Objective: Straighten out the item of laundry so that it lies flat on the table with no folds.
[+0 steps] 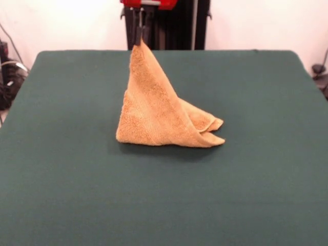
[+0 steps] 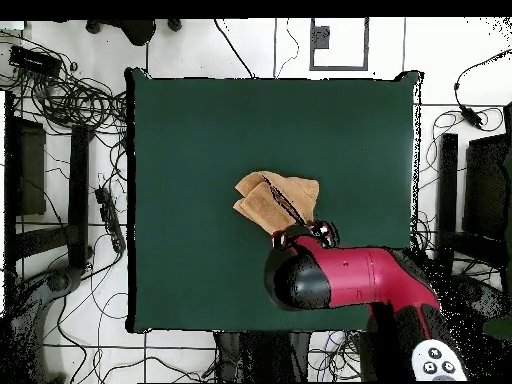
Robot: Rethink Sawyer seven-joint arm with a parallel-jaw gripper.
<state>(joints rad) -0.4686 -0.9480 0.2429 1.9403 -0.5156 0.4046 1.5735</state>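
The orange-tan towel [image 1: 156, 113] hangs in a tall cone, pinched at its top corner and lifted off the dark green table [image 1: 61, 169]. Its lower part rests on the table in folds, with overlapping layers at the right. My gripper [image 1: 139, 38] comes down from the top edge and is shut on the towel's peak. In the overhead view the towel [image 2: 272, 196] shows as a folded patch near the table's [image 2: 190, 140] middle, and the red and black arm [image 2: 340, 275] covers its near side and hides the gripper.
The black pedestal [image 1: 169, 25] stands beyond the table's far edge. Cables and dark equipment [image 2: 70, 150] lie on the floor around the table.
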